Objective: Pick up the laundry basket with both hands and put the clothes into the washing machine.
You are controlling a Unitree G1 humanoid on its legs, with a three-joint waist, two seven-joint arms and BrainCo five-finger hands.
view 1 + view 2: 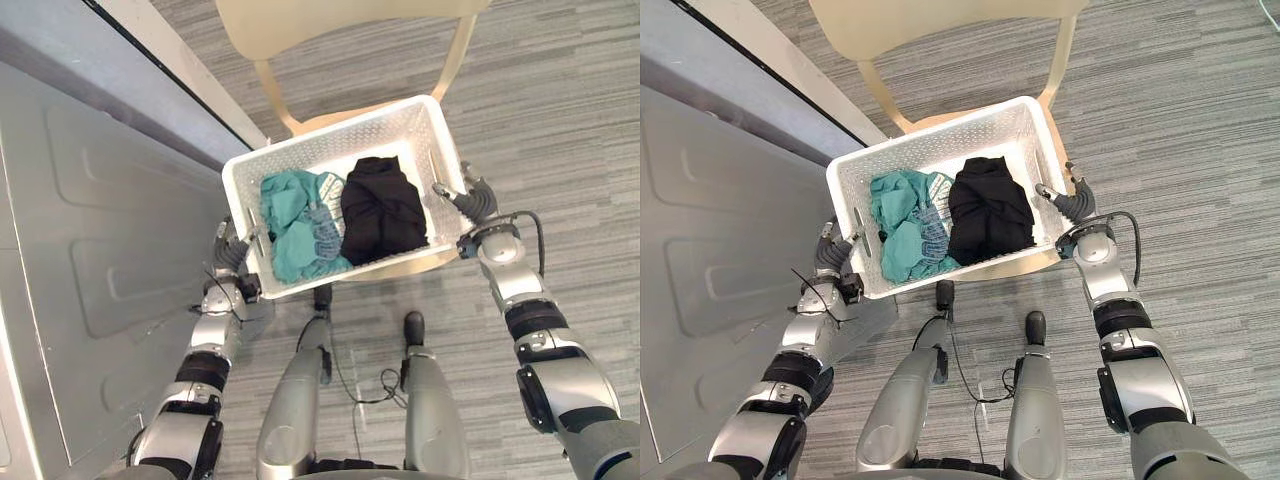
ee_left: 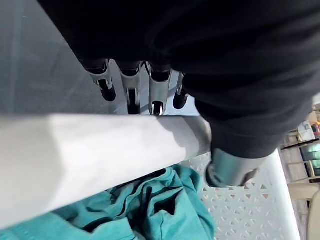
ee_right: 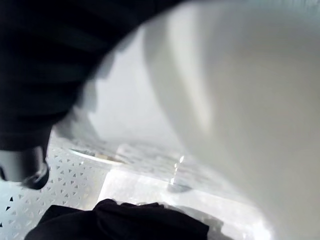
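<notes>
White perforated plastic laundry basket (image 1: 330,130) between both open hands, over seat of pale wooden chair (image 1: 300,30); cannot tell whether it rests on seat. Left hand (image 1: 232,255) straddles left rim, fingers (image 2: 130,85) outside, thumb (image 2: 232,170) inside wall. Right hand (image 1: 478,200) opens at right rim, thumb (image 3: 25,167) inside. Crumpled teal cloth garment (image 1: 295,225) and bunched black cloth garment (image 1: 380,210) lie touching side by side in basket. Grey panelled metal surface (image 1: 100,250) on robot's left, grey striped carpet floor (image 1: 560,100) beneath.
</notes>
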